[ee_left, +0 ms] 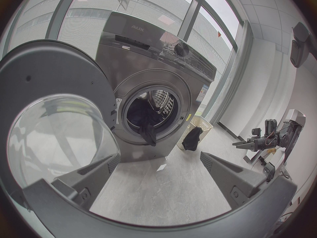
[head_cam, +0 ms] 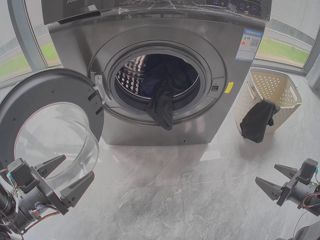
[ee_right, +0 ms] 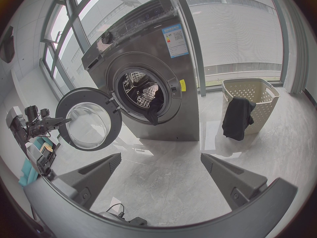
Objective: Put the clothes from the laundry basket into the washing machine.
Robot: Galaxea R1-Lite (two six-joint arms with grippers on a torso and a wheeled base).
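Left end effector (head_cam: 78, 165): released, its two dark fingers spread wide with nothing between them. It hangs low on the left, just in front of the door's glass bowl and above the floor.

Door (head_cam: 50, 87): swung fully out to the left on its hinge. The grey ring and the clear domed window face the room.

Washing machine (head_cam: 156, 27): grey front-loader standing on the floor with its back to the windows. Its control panel is wrapped in clear film and its round porthole is uncovered.

Drum (head_cam: 131, 79): shiny perforated steel, with dark cloth piled in its right and rear part.

Dark garment (head_cam: 161, 109): partly inside the drum, with one end spilling over the lower rim of the porthole and hanging down the machine's front.

Laundry basket (head_cam: 276, 87): cream plastic with cut-out sides, on the floor just beside the machine's right side, standing upright.

Black garment (head_cam: 258, 120): draped over the basket's near rim, most of it hanging down the outside wall.

Right end effector (head_cam: 266, 173): released, with its fingers parted and empty. It is low on the right, well apart from the basket and pointing left.

Floor (head_cam: 173, 190): grey marbled tiles.
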